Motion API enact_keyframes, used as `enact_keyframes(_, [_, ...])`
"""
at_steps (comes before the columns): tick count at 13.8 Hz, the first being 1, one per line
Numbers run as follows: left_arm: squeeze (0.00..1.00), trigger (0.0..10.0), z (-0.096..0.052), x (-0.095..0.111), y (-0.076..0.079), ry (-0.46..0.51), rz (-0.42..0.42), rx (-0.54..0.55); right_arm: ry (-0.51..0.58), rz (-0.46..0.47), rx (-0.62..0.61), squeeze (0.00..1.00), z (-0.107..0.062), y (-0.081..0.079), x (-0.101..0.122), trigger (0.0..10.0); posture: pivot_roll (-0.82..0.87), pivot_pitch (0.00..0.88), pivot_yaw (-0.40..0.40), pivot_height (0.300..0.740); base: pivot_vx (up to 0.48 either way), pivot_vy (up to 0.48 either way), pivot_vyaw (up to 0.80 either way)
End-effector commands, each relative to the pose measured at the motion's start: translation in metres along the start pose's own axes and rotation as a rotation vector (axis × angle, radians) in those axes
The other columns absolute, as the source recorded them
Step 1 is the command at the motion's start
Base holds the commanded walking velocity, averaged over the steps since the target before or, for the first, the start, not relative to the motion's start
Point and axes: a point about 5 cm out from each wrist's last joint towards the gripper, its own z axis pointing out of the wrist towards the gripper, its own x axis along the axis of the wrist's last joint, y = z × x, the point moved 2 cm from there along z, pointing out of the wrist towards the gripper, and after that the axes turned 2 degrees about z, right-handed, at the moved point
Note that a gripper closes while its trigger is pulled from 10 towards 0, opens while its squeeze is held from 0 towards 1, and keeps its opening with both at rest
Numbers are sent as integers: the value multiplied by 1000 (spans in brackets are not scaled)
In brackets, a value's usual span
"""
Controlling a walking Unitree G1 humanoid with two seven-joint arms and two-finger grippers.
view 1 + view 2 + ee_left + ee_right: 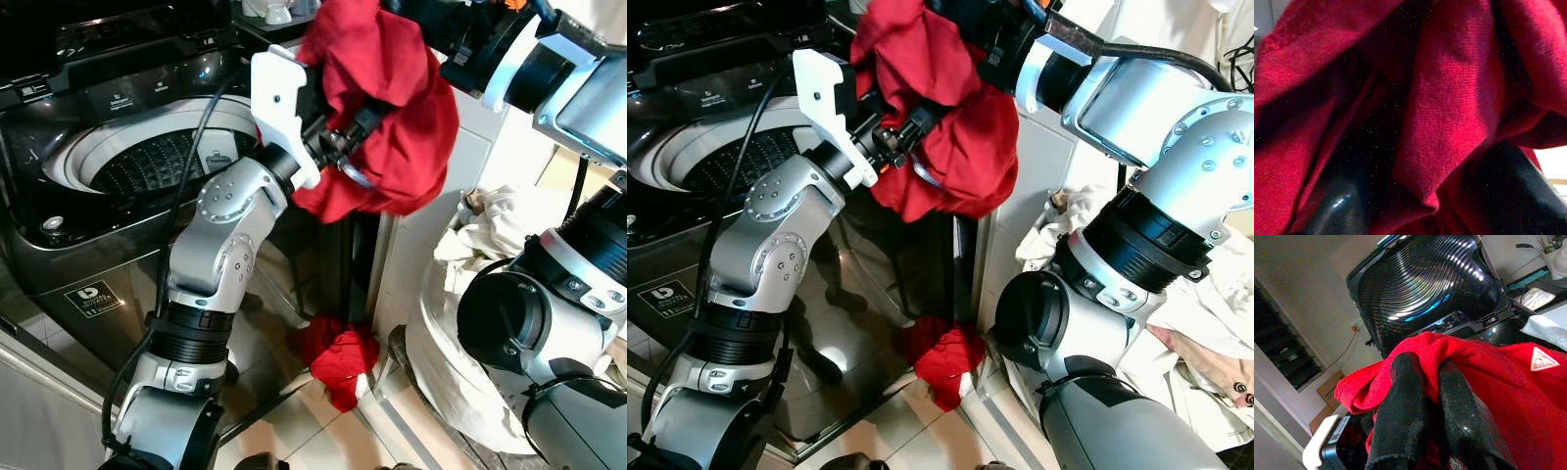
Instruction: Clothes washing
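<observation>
Red garment bunched and held in the air beside the washer's right edge, long axis running top to bottom. Right hand grips it; left hand is still open around it. Another red cloth on the floor.

My head's two eyes look forward and down, sharing the washer and red cloth. My wrist cameras sit close against that cloth.

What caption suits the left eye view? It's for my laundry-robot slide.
The right gripper holds a red garment beside the open washing machine.
</observation>
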Motion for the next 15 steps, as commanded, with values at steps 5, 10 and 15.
enact_keyframes(5, [0,0,2,7,-15,30,22,72,-15,-53,-8,0,-3,-5,-5,0,-95,0,56,740,0,0,0])
enact_keyframes(10, [0,0,4,19,-85,13,175,395,-18,-82,27,1000,-7,-8,-12,10000,-88,0,52,740,0,0,0])
enact_keyframes(15, [0,0,25,100,-155,27,451,719,-116,-230,-64,0,-13,-6,-38,10000,-155,0,92,740,0,0,0])
